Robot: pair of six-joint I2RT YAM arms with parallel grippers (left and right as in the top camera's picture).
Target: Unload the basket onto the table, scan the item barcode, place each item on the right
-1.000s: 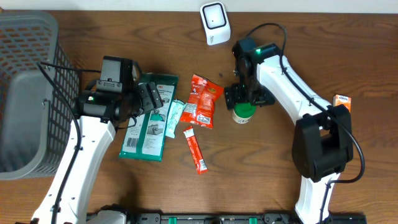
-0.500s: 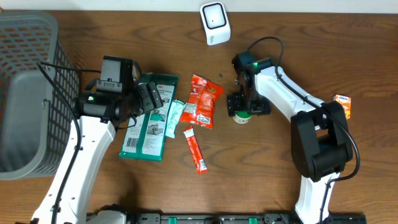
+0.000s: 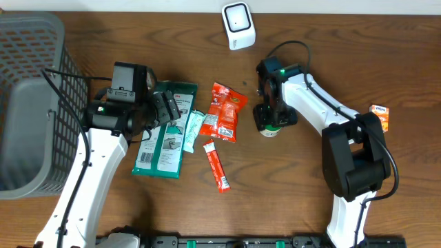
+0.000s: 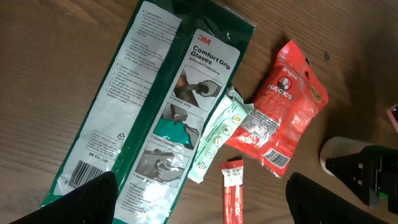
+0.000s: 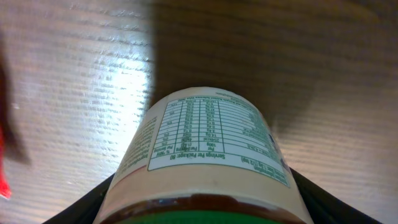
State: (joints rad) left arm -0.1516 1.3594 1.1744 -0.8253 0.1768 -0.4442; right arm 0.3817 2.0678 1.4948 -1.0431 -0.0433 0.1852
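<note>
Standing upright on the surface (image 3: 289,193), the small bottle (image 3: 270,130) with its green cap sits just right of centre in the overhead view, below the white scanner (image 3: 238,25) at the top edge and well apart from it. The right claw (image 3: 272,118) is down over the bottle. In the right wrist view its dark fingers (image 5: 329,199) flank the bottle's body, whose nutrition panel faces the lens.

Over the last second the right claw has drawn in from a wide spread, and the arm has settled lower and closer over the bottle. The bottle has not left its spot. The fingers look to be against its sides, but I cannot tell whether the grip is firm yet. My reading is that the pick-up is just being secured, and the lift and the carry up to the scanner are still to come. No barcode shows on the visible side.

To the left lie a red pouch (image 3: 226,111), a red stick pack (image 3: 218,165) and a green glove pack (image 3: 165,138). The left claw (image 4: 205,202) hangs open and empty above them, unmoved. A grey basket (image 3: 62,76) fills the far left of the frame.
</note>
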